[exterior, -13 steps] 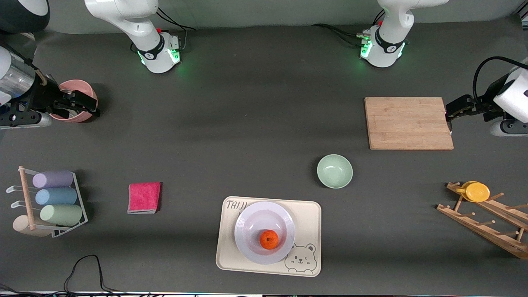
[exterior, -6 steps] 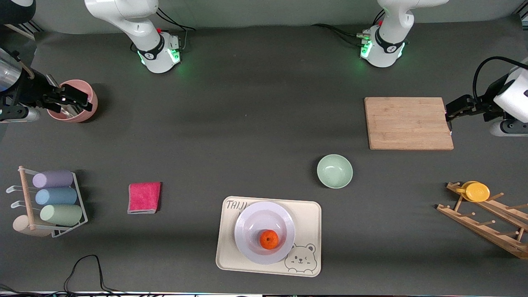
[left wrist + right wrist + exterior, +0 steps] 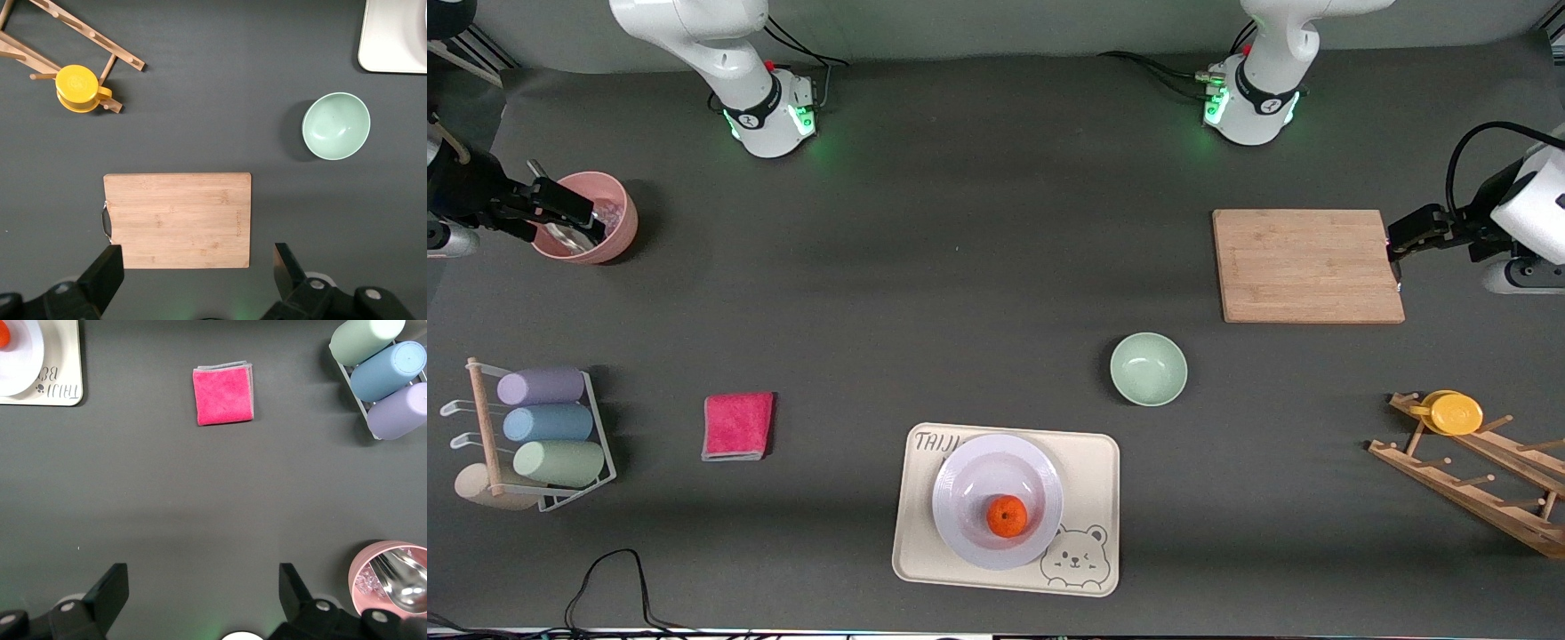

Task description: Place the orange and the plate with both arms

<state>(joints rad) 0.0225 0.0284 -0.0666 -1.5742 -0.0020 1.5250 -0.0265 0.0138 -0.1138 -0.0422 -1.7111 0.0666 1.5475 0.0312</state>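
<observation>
Orange (image 3: 1007, 516) sits in the plate (image 3: 969, 471), and the plate rests on the tray (image 3: 1089, 462) at the table edge nearest the front camera; judging by that, both placements look done and nothing of the task seems left but for the arms to wait. In the front view the right gripper (image 3: 560, 203) hangs over the pink cup (image 3: 609, 233) at the right arm's end of the table, and the left gripper (image 3: 1405, 236) hangs over the edge of the wooden board (image 3: 1303, 265) at the left arm's end, both well apart from the plate. A green bowl (image 3: 1148, 369) lies between board and tray. In the left wrist view the left gripper's fingers (image 3: 107, 277) stand wide apart and hold nothing, with the board, the bowl and a yellow cup (image 3: 79, 88) on its rack below. In the right wrist view the right gripper's fingers (image 3: 113, 590) are likewise spread and empty, over bare table, with a pink cloth (image 3: 224, 393), the cup with a spoon in it, and a corner of the tray with the plate showing.
</observation>
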